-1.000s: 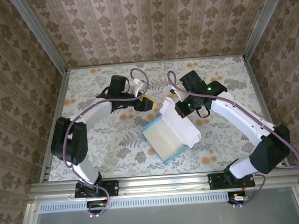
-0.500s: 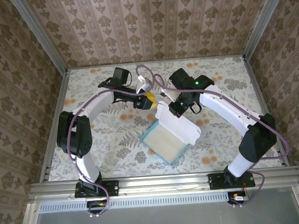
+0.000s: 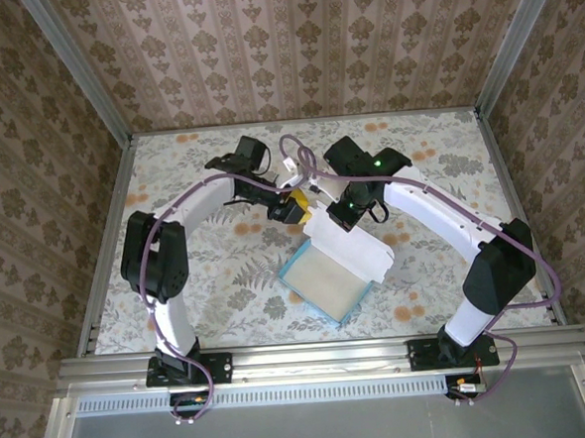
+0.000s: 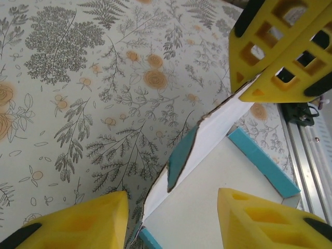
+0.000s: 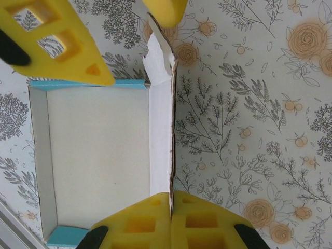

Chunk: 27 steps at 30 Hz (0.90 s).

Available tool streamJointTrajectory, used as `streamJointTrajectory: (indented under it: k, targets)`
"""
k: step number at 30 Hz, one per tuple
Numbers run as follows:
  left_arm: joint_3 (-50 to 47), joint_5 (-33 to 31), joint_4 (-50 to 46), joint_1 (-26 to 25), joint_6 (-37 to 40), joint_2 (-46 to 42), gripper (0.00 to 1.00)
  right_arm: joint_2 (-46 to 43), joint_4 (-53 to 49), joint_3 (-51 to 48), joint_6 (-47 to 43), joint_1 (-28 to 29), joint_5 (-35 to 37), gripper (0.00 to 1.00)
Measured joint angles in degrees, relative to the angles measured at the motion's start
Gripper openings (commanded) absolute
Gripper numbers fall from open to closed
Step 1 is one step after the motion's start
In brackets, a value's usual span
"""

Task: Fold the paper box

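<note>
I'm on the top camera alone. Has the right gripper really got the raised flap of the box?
Observer: Yes. The right wrist view shows the right gripper shut on the edge of the upright white flap of the paper box.
Operator: And the left one?
Observer: The left wrist view shows the left gripper open, a finger on each side of the flap's end, not clamped.
Operator: Is the flap sound?
Observer: Its corner nearest the left gripper looks crumpled.
</note>
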Motion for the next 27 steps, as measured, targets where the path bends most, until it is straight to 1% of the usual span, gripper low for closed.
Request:
streamJointTrajectory:
  k: [3, 7, 12, 14, 16, 17, 20, 21, 24, 27]
  targets:
    - [0.9, -1.2, -0.8, -0.5, 0.5, 0.8, 0.48, 0.0, 0.0, 0.0, 0.0, 0.2, 0.2, 0.04]
    - [1.9, -2.6, -1.3, -1.2, 1.1, 1.8, 0.44, 0.0, 0.0, 0.0, 0.0, 0.3, 0.4, 0.04]
    - [3.3, -3.0, -2.1, -1.5, 1.6, 2.9, 0.27, 0.1, 0.0, 0.0, 0.0, 0.4, 0.9, 0.04]
    - [3.6, -3.0, -2.3, -1.5, 2.0, 3.2, 0.24, 0.1, 0.0, 0.0, 0.0, 0.5, 1.2, 0.04]
    - [3.6, -3.0, -2.9, -1.6, 2.3, 3.2, 0.17, 0.1, 0.0, 0.0, 0.0, 0.5, 1.3, 0.04]
    - [3.6, -3.1, -3.0, -1.6, 2.4, 3.2, 0.17, 0.1, 0.0, 0.0, 0.0, 0.6, 1.3, 0.04]
    - [3.7, -3.4, -3.4, -1.7, 2.5, 3.4, 0.10, 0.1, 0.0, 0.0, 0.0, 0.6, 1.5, 0.04]
    - [3.7, -3.4, -3.4, -1.8, 2.6, 3.5, 0.10, 0.1, 0.0, 0.0, 0.0, 0.6, 1.5, 0.04]
    - [3.7, -3.3, -3.5, -1.9, 2.5, 3.7, 0.00, 0.1, -0.2, 0.0, 0.0, 0.6, 1.7, 0.04]
    - [3.7, -3.3, -3.5, -1.9, 2.7, 3.7, 0.00, 0.1, -0.2, 0.0, 0.0, 0.6, 1.7, 0.08]
